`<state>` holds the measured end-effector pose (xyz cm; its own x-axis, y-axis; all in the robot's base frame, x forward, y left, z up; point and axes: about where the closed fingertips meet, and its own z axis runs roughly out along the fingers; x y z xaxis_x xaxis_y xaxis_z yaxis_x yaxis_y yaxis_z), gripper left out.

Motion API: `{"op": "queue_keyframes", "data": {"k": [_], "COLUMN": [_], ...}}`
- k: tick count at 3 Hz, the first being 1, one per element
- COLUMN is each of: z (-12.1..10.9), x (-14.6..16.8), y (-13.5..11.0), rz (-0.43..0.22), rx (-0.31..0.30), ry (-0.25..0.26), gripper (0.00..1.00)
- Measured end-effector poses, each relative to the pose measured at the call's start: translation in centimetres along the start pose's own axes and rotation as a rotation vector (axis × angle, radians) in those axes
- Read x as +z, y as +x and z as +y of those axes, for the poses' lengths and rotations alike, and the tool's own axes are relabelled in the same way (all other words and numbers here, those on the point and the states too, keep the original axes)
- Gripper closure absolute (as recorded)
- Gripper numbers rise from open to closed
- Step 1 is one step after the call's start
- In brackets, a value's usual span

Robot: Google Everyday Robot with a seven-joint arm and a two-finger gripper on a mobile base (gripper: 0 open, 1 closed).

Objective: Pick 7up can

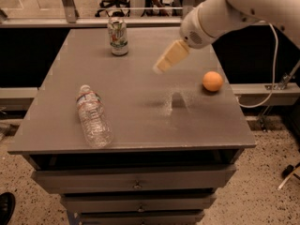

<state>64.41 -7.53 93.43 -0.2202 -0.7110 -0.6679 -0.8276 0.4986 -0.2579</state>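
The 7up can [118, 36], white and green with a silver top, stands upright near the far left edge of the grey table [136, 78]. My gripper [161, 66], with cream-coloured fingers, hangs in the air above the middle of the table on a white arm coming from the upper right. It is to the right of the can and nearer to me, well apart from it. Nothing shows in the gripper.
A clear plastic water bottle [93, 116] with a red-banded label lies on its side at the front left. An orange ball [212, 81] sits near the right edge. The table is a cabinet with drawers [136, 184]. A cable [267, 69] hangs at the right.
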Motion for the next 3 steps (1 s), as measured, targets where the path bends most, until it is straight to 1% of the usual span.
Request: {"op": "queue_keyframes", "data": {"k": [1,2,3], "z": [-2.3,-3.9,-4.2], "x": [5.1,9.7,12.8], "y": [-3.9,-7.6,-9.8], "rz": [-0.185,-0.322,-0.384], "rx": [0.090,0.142,0.162], "ry": [0.005,-0.023,-0.052], "gripper": [0.00,0.00,0.00]}}
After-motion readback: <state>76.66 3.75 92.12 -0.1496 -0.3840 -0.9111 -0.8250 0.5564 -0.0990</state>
